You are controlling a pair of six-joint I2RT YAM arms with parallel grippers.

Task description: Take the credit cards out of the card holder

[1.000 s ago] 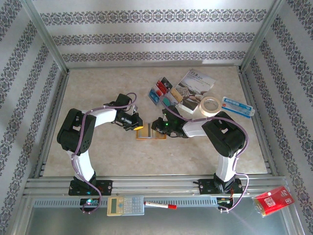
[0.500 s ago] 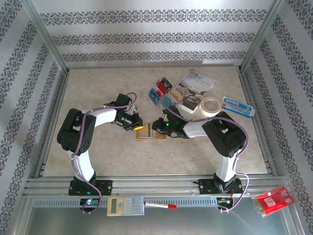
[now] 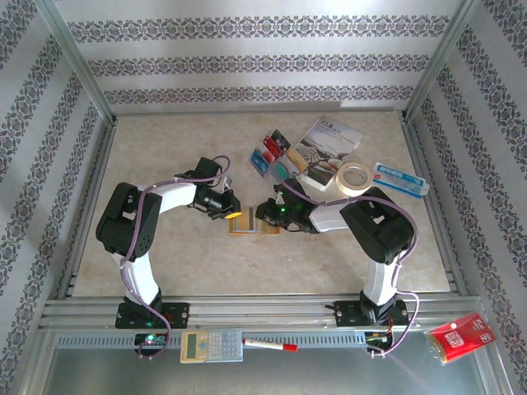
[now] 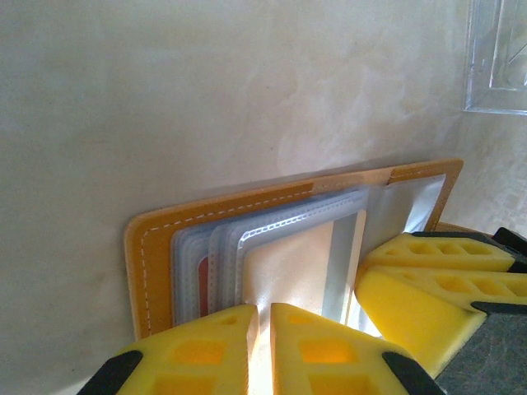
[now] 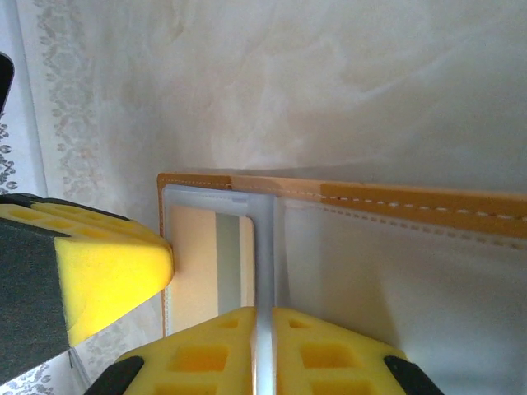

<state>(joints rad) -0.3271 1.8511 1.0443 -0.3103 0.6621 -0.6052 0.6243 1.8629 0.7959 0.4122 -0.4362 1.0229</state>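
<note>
It looked like a lab's robot test cell. Two arms, one at lower left (image 3: pixel 136 222) and one at lower right (image 3: pixel 379 230), were bolted to a metal rail (image 3: pixel 263 311) along the bottom. A beige table (image 3: pixel 165 148) was boxed in by metal posts (image 3: pixel 78 66) and patterned wall panels (image 3: pixel 263 62) at left, right and top.

Top external: fixed, high, behind the arm bases, angled down and forward over the whole table (image 3: pixel 165 148). It is wide and far, with the card holder (image 3: pixel 254 225) small between the left gripper (image 3: pixel 234 211) and right gripper (image 3: pixel 263 216). Left wrist: looks along its own fingers, left gripper (image 4: pixel 263 321) at the bottom edge, very close, card holder (image 4: pixel 214 206) just ahead of the tips, right gripper (image 4: pixel 370 271) to its right. Right wrist: same setup, right gripper (image 5: pixel 263 325) at the bottom, card holder (image 5: pixel 395 197) ahead, left gripper (image 5: pixel 123 263) to its left. All three views share the card holder and both grippers' tips.
</note>
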